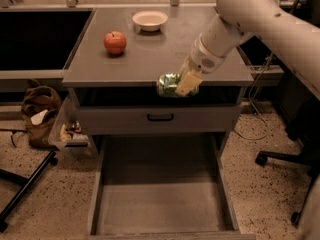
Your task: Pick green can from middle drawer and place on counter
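The green can [169, 84], shiny and dented, lies sideways in my gripper [184, 84], which is shut on it. The can hangs at the level of the counter's front edge, just in front of it, right of centre. The counter [155, 54] is a flat grey top. The middle drawer [162, 204] is pulled out wide below, and its grey floor is bare. My white arm comes in from the upper right.
A red apple [115, 42] and a white bowl [150, 20] stand on the counter's back left. A shut drawer face with a black handle [160, 117] sits under the counter. A brown bag [41, 114] lies on the floor left; an office chair base [285, 159] stands right.
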Robot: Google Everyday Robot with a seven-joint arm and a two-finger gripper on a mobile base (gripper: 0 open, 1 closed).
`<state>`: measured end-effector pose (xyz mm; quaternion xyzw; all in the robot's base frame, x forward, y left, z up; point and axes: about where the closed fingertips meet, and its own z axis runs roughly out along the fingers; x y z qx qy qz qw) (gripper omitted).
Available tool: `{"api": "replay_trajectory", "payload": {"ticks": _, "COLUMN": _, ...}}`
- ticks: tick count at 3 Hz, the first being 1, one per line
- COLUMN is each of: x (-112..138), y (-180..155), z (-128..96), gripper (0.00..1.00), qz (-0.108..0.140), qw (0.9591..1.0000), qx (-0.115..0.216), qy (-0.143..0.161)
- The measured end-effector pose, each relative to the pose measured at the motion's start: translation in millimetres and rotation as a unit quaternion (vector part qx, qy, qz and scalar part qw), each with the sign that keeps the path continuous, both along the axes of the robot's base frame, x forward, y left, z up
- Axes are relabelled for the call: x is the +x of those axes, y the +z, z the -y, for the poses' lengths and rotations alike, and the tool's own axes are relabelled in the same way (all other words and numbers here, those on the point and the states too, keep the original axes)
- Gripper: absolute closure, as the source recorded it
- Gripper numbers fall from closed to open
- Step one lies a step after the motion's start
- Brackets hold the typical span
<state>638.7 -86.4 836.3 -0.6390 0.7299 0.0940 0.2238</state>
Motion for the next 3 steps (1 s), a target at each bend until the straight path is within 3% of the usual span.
{"api": "replay_trajectory", "payload": {"ticks": 1, "x": 41, "y": 32, "z": 8, "gripper": 1.00, "qz": 0.024, "qw": 0.9995, "qx": -0.011, "qy": -0.017}}
{"api": "replay_trajectory", "payload": {"ticks": 3, "x": 84, "y": 78, "z": 25, "gripper": 1.00, "qz": 0.081, "qw": 0.9955, "qx": -0.017, "qy": -0.047}}
